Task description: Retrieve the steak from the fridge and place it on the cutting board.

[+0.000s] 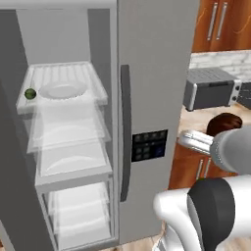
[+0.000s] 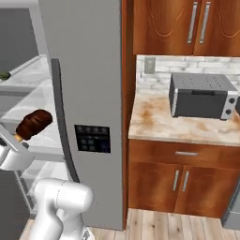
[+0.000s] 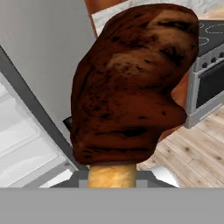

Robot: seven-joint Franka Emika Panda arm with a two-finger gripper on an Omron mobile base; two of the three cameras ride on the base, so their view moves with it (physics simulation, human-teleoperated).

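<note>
Now the hand (image 2: 19, 137) grips one steak (image 2: 33, 123) outside one fridge (image 1: 152, 73) holding one green ball (image 1: 30, 93).

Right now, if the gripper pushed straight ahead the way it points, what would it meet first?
Likely open air, then wooden floor. The gripper is shut on the steak, which blocks the centre; the fridge door sits left and the stove right. Depth is uncertain.

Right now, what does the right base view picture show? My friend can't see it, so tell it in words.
The robot's fingers hold the steak, a dark reddish-brown lump, in the air in front of the fridge. The tall grey fridge has one door open at the left, with clear shelves inside. To the right, a grey toaster oven sits on a counter over wooden cabinets.
</note>
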